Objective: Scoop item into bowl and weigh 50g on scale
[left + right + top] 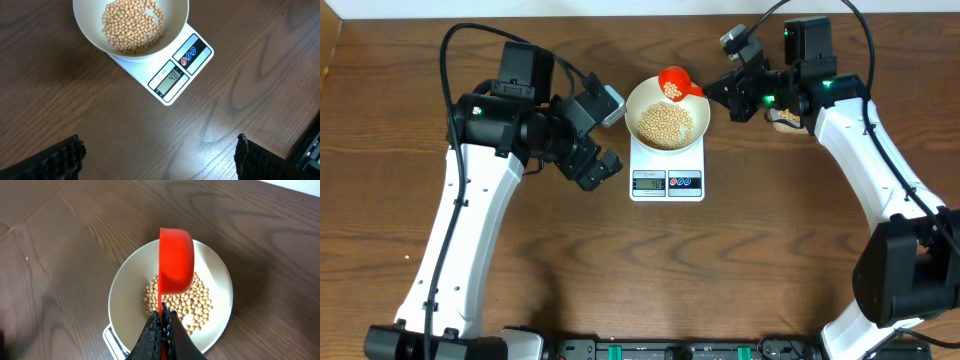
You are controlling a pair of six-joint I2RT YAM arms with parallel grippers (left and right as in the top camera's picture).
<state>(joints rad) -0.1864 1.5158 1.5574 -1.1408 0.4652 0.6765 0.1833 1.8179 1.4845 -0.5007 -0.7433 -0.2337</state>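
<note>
Right claw (161, 325): clamped tight on the handle of the red scoop (176, 260), at 2 o'clock from the bowl (631, 112).
Scoop: over the bowl's 12 o'clock rim, with a few beans (666, 124) inside it.
Beans: most are heaped in the bowl.
Bowl: sits on the scale (667, 182), whose display at 6 o'clock reads 48.
Left claw (160, 160): spread wide and holding nothing, above the counter (50, 110) at 9 o'clock from the scale.

the left wrist view's top edge cuts the bowl (87, 25). overhead, the scale (667, 168) shows digits too small to read.
</note>
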